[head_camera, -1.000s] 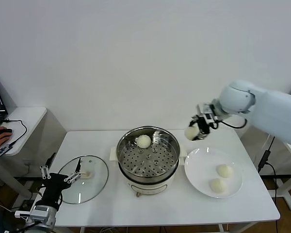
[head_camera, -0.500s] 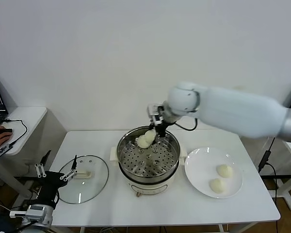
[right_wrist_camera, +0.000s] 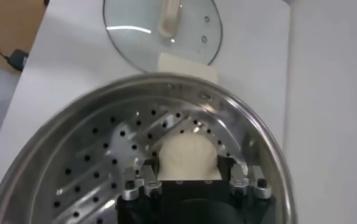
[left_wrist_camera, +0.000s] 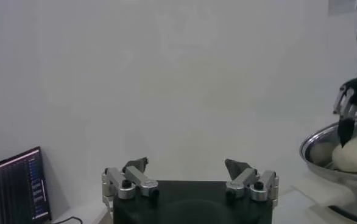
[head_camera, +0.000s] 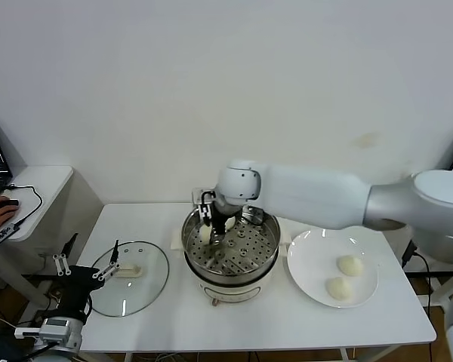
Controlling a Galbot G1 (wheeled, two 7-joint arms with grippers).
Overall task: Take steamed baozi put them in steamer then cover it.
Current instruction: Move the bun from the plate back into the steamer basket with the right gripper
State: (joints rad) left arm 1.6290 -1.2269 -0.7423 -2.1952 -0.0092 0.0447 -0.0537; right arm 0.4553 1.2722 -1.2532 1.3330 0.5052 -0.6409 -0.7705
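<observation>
Now right gripper [head_camera: 214,223] inside steamer [head_camera: 231,245], clamped on bun [right_wrist_camera: 187,156]; left gripper [head_camera: 85,269] parked wide beside lid [head_camera: 130,277].

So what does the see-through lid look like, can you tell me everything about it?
The cover is a round lid of clear glass with a thin metal rim and a cream-white, block-shaped handle in its middle. Small vent holes show near its edge in the right wrist view. It lies flat, handle up, on the white table to the left of the steamer, not covering it. The open left gripper hovers beside it without touching.
</observation>
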